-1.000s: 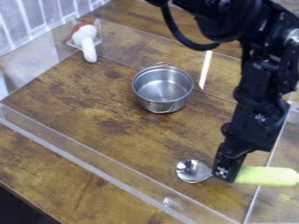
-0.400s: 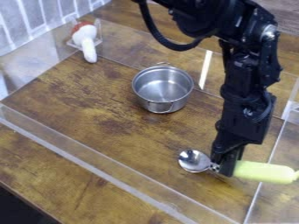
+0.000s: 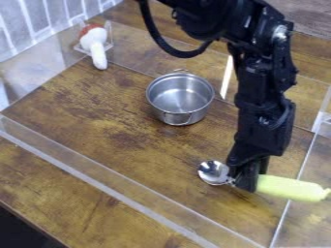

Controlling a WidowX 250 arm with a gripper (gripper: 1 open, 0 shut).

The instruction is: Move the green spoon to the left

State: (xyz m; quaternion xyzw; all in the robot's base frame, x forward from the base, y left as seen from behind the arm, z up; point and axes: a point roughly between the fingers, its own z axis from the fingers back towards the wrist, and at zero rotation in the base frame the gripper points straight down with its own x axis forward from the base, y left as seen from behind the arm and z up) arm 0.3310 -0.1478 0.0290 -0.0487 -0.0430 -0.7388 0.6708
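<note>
Fingers [image 3: 246, 180] are pinched right down on the green spoon [image 3: 265, 183] — closed about as tight as they go, clamped at the neck where the yellow-green handle meets the metal, gripper [image 3: 245, 182] pointing straight down at the wooden table [image 3: 91, 107]. Only one camera view here, so that's all I've got to go on.

Where stuff sits from the fingers: the spoon's shiny little bowl pokes out just to their left, the fat handle runs off to their right toward the clear plastic wall [image 3: 300, 199], and the spoon looks like it's lying on or barely off the wood — can't tell which. The steel bowl [image 3: 180, 97] is up and to the left of the fingers, apart but not far. A white brush-looking thing [image 3: 93, 46] is way off in the far left corner.

My take on doing this well — lift a touch before sliding, since the grip is off-centre and the heavy handle could pivot. Then carry it left along the near side, passing in front of the steel bowl rather than clipping it.
</note>
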